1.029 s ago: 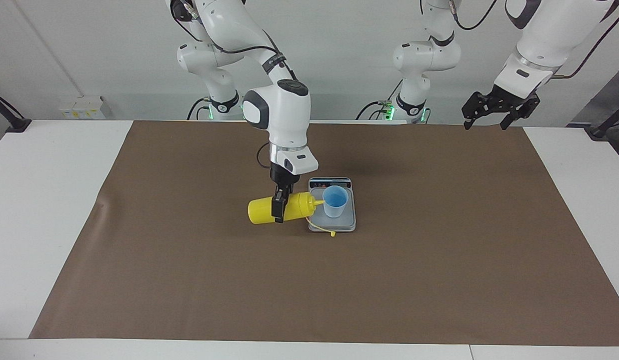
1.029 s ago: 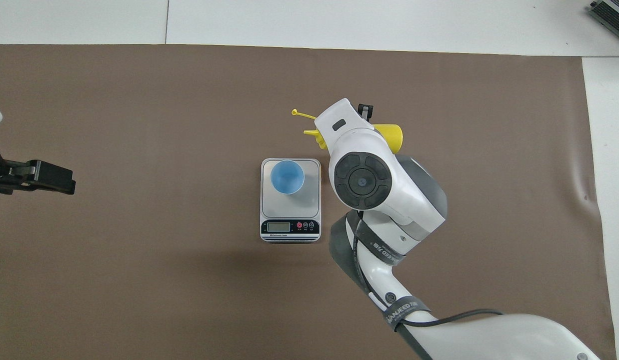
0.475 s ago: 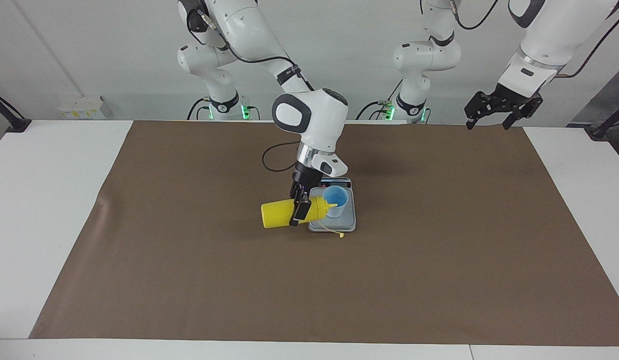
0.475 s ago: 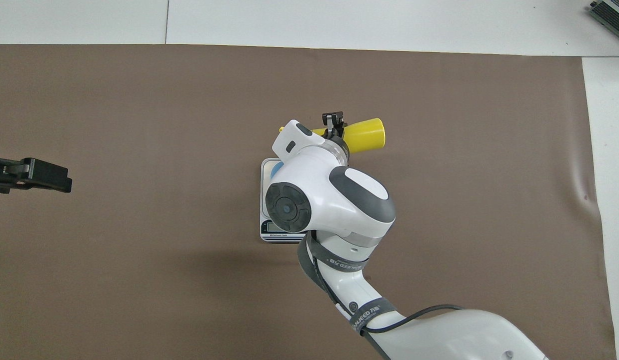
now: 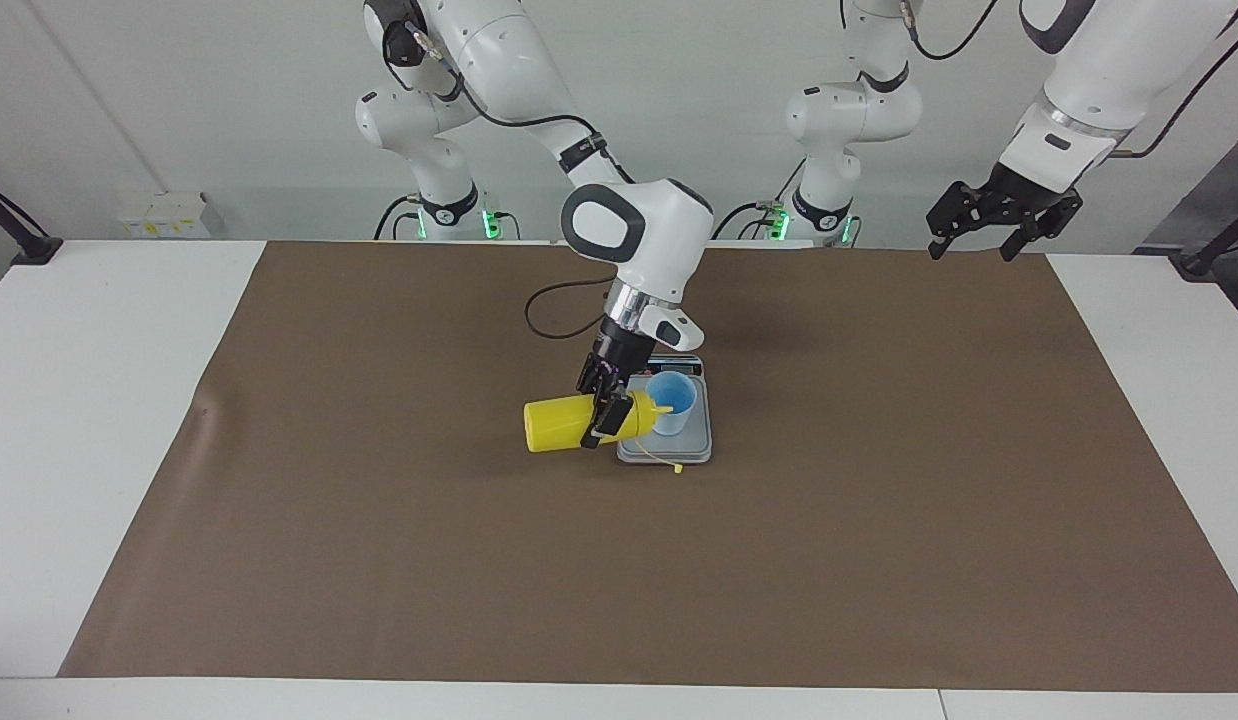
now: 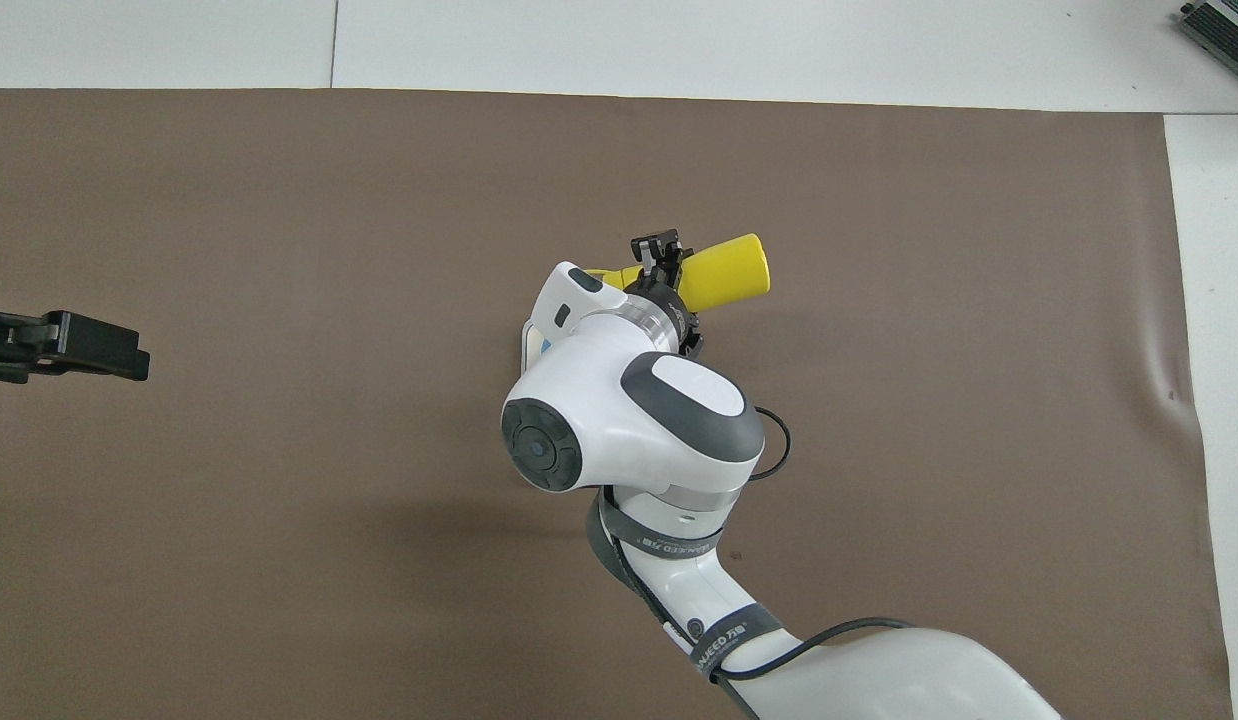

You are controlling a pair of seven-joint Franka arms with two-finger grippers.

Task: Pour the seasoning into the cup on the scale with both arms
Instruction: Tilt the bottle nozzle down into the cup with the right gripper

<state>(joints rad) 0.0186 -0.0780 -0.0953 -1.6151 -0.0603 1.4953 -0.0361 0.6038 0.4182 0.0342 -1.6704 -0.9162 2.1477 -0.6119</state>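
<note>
The right gripper [image 5: 601,412] clenches the yellow seasoning bottle [image 5: 559,423] sideways, its nozzle over the blue cup [image 5: 673,402] standing on the scale [image 5: 694,447]. The left gripper [image 5: 989,225], fingers spread, waits above the worktop's [image 5: 119,400] left-arm end.

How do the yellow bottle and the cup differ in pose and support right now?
The yellow bottle lies tipped on its side, clamped in the right gripper; the cup stands upright on the scale, ungripped. The bottle is yellow and longer; the cup is light blue and shorter. The left gripper waits aside.
</note>
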